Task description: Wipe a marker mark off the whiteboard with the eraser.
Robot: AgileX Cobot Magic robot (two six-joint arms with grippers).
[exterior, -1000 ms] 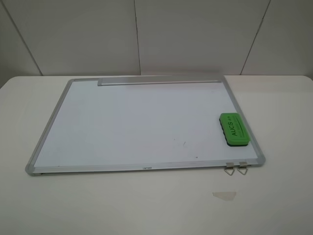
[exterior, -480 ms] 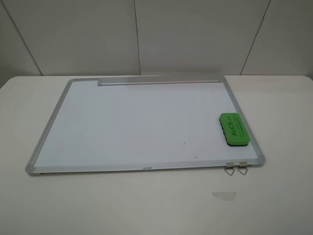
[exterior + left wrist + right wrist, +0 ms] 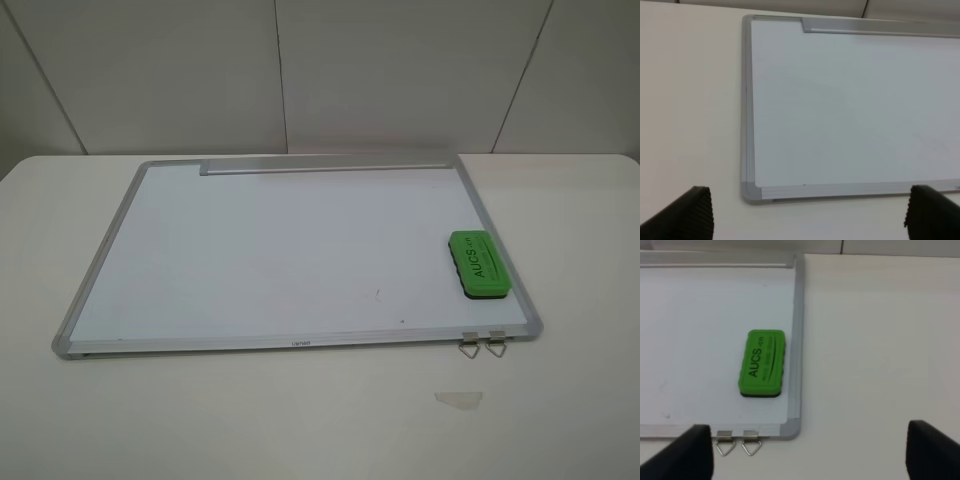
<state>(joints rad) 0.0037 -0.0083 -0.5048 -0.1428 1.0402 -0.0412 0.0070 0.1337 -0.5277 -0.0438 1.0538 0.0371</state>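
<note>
My left gripper (image 3: 807,215) hangs with its 2 fingers (image 3: 687,212) spread wide, nothing between them, above the near left corner of the whiteboard (image 3: 747,100). My right gripper (image 3: 807,452) is spread just as wide and empty, over the board's near right corner. Beyond my right fingers (image 3: 932,450), the eraser (image 3: 762,363) lies flat on the board, lettering up, just beside the right frame edge and apart from both grippers. 2 metal clips (image 3: 738,445) stick out from the near frame. The marker mark (image 3: 377,294) sits left of the eraser, near the front edge. The table (image 3: 300,420) carries the board.
</note>
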